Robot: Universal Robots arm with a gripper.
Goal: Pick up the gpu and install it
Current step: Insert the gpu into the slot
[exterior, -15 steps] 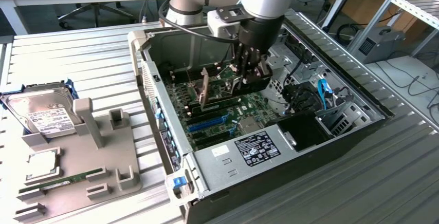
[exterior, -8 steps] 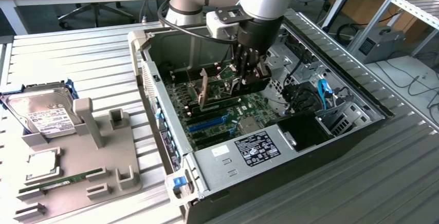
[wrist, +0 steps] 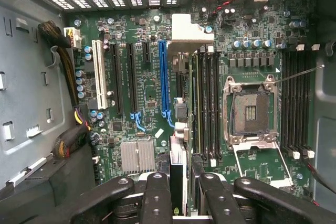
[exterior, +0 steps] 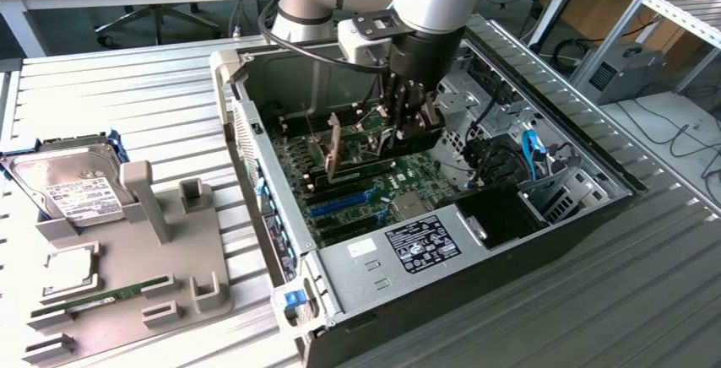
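Inside the open black computer case (exterior: 586, 208), the thin dark gpu card with a silver bracket (wrist: 178, 124) is held on edge by the half-closed black gripper (wrist: 181, 192), just above the green motherboard (wrist: 142, 98), beside the long blue slot (wrist: 164, 77).

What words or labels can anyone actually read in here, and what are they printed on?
None reads clearly.
Black sticker on the computer case: print too small.
White label on the hard drive: blurred.
Markings on the motherboard: too small.
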